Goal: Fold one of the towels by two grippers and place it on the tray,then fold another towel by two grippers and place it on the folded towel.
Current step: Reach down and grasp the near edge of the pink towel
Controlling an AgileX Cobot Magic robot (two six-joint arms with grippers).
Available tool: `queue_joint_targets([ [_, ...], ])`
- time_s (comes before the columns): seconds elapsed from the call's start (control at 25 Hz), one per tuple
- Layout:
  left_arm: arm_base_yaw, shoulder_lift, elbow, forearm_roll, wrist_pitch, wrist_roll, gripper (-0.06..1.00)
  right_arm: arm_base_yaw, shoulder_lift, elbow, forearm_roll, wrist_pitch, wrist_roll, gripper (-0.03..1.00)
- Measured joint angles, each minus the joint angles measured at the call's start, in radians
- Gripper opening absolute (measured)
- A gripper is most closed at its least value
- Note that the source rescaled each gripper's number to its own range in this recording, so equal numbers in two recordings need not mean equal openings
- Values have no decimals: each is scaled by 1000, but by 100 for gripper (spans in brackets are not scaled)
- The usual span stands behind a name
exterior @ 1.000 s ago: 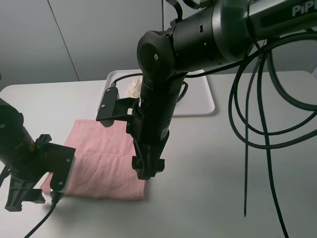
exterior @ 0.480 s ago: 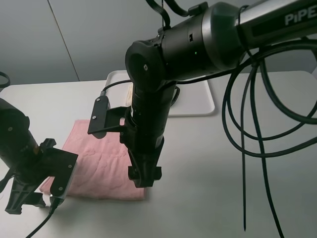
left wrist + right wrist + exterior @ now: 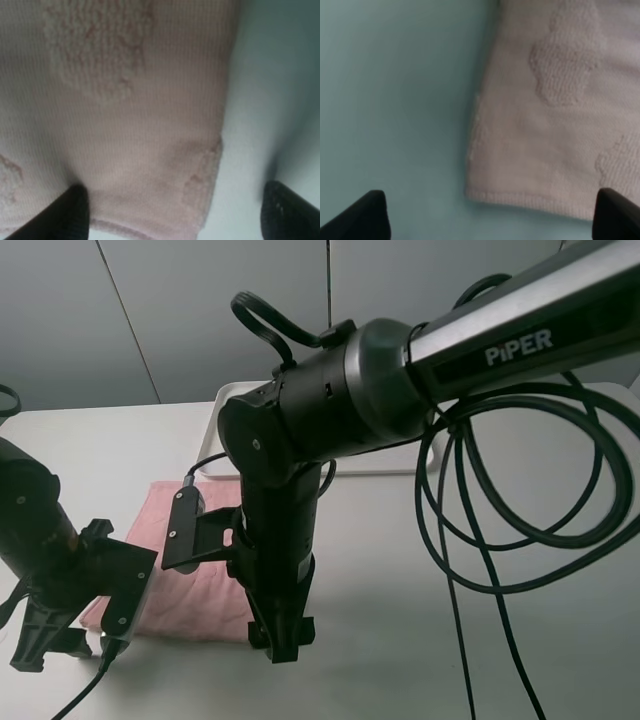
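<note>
As the pink towel [image 3: 195, 600] lies flat on the counter [image 3: 370, 640] before the tray [image 3: 226, 400], left hand [image 3: 175, 215] and right hand [image 3: 492, 215] gape wide over its near corners, the likeliest pinch points on limp, light terry.

Soft pink knit cloth with raised, rough terry patches on the towel [image 3: 125, 125] under the left gripper [image 3: 181, 215]; flatter ribbed hem under the right gripper [image 3: 492, 217]. Smooth, matt pale table [image 3: 395, 100] beside both. Dull black fingertips [image 3: 370, 217]; satin-sheen black arm casing [image 3: 340, 400] and cables [image 3: 420, 510] above.
</note>
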Motion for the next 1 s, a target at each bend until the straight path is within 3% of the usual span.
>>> queue_joint_targets([
  [0.48,0,0,0,4,0,0,95,6,65,0,-45,-20,99,87],
  [1.0,0,0,0,10,0,13,95,32,67,0,-49,-22,118,86],
])
